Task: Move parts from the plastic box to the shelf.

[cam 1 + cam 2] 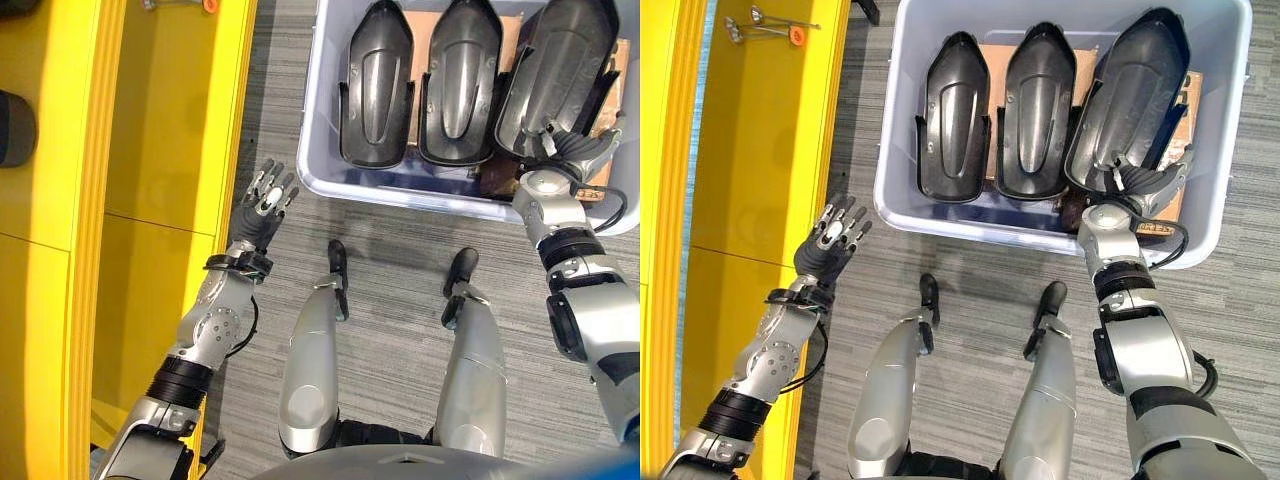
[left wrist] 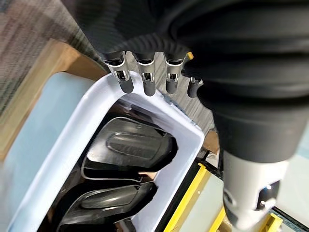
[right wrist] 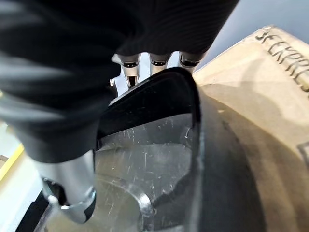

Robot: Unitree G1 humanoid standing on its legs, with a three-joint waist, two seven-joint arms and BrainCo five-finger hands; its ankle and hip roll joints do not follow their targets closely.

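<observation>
1. Our right hand (image 1: 1137, 190) is inside the plastic box (image 1: 902, 150), at its near edge on our right side, and its fingers (image 3: 130, 67) reach over the rim of the rightmost black part (image 1: 1140, 90) while the thumb (image 3: 72, 193) lies on the part's glossy inner face, so the hand is open around that part's near end.

2. That part sits tilted, its near end raised against our right hand and its far end pointing away from the hand toward the box's far wall.

3. Just to the left of our right hand, two more black parts lie side by side in the box: the middle part (image 1: 1038, 110) and the left part (image 1: 952, 115), both lying lengthwise away from us.

4. Beneath the parts, under and beyond our right hand, we see brown cardboard (image 3: 260, 96) lining the bottom of the box.

5. Our left hand (image 1: 268, 200) is held up over the grey carpet (image 1: 400, 250), well apart from the right hand, with its fingers (image 2: 145, 82) straight and spread and nothing in them.

6. The box's near left corner is just ahead and to the right of our left hand, not touching it.

7. The yellow shelf (image 1: 170, 120) stands directly to the left of our left hand, close beside the arm.

8. On the shelf, far ahead of our left hand, lies a small metal tool with an orange piece (image 1: 780, 30).
</observation>
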